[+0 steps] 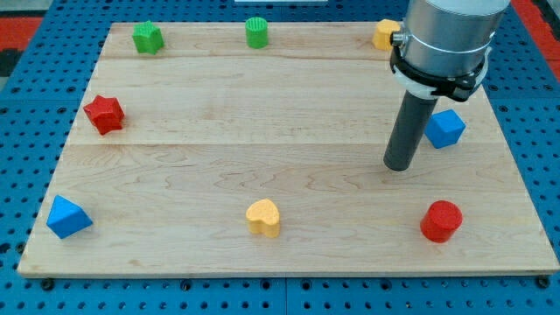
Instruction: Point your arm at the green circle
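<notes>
- rig: 1 arm ending in a straight dark rod; there is no gripper on it, so no open, narrow or holding state applies.
- my tip (400,166) rests on the wooden tabletop (280,131) in the view's right half, roughly at mid height of the board.
- the grey arm housing (444,39) enters from the view's top right and hides part of the board behind it.
- green circle (256,32): a round ribbed block standing near the top edge of the tabletop, slightly left of centre. it is well apart from my tip, up and to the view's left.
- green star-shaped block (147,38): near the top edge, left of the green circle, apart from it.
- yellow block (383,33): at the top edge, partly hidden by the arm housing; its shape cannot be made out.
- blue block (445,128): angular, just to the right of the rod and slightly above my tip; the nearest block to my tip. whether it touches the rod cannot be told.
- red round block (440,220): near the bottom right, below and right of my tip, apart from it.
- yellow heart-shaped block (262,217): near the bottom edge, close to centre.
- blue angular block (67,216): near the bottom left corner.
- red star-shaped block (104,113): near the left edge at mid height.
- the tabletop lies on a blue perforated surface (26,157) visible on all sides.
</notes>
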You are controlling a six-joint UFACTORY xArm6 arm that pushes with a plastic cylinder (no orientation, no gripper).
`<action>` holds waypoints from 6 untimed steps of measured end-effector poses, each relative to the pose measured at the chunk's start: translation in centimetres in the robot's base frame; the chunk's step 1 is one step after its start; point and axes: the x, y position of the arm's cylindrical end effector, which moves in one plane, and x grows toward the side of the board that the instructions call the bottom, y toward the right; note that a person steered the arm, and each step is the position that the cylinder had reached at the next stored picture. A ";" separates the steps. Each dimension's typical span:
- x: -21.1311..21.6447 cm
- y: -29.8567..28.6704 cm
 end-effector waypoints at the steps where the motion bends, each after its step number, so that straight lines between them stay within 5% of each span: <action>1: 0.6 0.0; 6: -11.9 -3.9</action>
